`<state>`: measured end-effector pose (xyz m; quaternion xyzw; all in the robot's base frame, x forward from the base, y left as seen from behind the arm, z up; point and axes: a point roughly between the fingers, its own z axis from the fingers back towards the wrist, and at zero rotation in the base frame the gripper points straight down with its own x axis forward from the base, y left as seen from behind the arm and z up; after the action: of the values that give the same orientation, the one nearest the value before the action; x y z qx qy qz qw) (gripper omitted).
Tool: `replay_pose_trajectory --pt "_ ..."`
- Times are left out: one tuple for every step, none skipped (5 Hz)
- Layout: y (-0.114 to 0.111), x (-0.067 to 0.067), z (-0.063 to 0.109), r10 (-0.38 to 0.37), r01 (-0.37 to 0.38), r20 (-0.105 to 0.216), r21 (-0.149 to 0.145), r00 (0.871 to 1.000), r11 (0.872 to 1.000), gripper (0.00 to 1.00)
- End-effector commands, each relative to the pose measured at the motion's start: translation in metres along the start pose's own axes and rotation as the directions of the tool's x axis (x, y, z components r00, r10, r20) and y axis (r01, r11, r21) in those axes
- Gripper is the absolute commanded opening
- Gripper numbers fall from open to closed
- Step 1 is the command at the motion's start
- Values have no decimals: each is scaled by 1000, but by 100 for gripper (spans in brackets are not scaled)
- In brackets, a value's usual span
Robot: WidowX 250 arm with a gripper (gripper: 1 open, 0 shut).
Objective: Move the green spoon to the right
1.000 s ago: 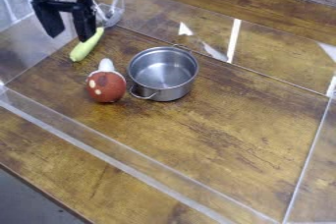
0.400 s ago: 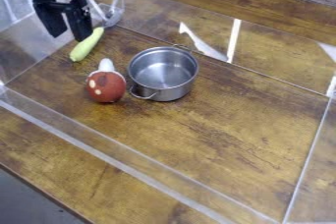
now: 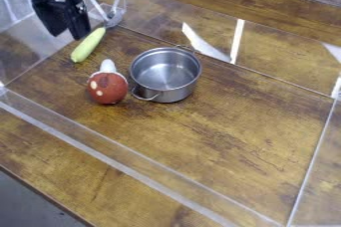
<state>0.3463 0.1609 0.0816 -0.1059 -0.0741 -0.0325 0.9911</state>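
The green spoon is a slim pale yellow-green piece lying on the wooden table at the far left, angled from lower left to upper right. My black gripper hangs just above and to the left of the spoon's upper end. It is open, with nothing between its fingers, and it does not touch the spoon.
A shiny steel pot stands right of the spoon, with a round red-and-white toy beside it on the left. Clear plastic walls enclose the table area. A low transparent rim runs along the front.
The gripper has drifted slightly left and away from the spoon. The spoon, pot and toy have not moved.
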Motion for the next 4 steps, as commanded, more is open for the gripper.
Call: replay_pose_trajectory --pt "16 12 16 10 -12 89 27 996 1000 100" --pt "24 17 14 -42 42 91 -6 995 999 100" --pt "31 23 12 -85 90 96 -40 992 995 100" --pt "39 30 10 -125 132 98 -69 987 989 100"
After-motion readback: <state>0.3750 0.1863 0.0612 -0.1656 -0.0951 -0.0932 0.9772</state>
